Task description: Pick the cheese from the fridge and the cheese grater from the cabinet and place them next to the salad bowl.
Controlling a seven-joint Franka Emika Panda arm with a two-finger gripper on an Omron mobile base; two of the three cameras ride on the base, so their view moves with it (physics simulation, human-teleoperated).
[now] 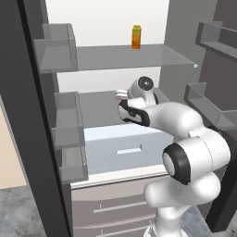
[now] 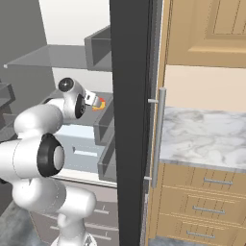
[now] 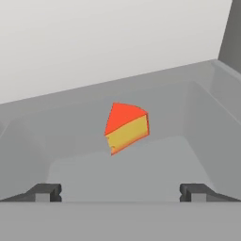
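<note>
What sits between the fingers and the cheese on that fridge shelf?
Nothing: in the hand view, bare grey shelf runs from the open gripper to the cheese.

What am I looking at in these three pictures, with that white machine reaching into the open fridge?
The white machine is a robot arm with a two-finger gripper. Two pictures come from cameras on its base, one behind it on each side. The third comes from a camera on the hand, looking along the gripper. The arm reaches into an open fridge. On a middle shelf lies a small wedge of cheese, just ahead of the gripper. The fingers stand wide open and hold nothing yet. An orange carton stands on the shelf above. Right of the fridge is a marble counter.
</note>
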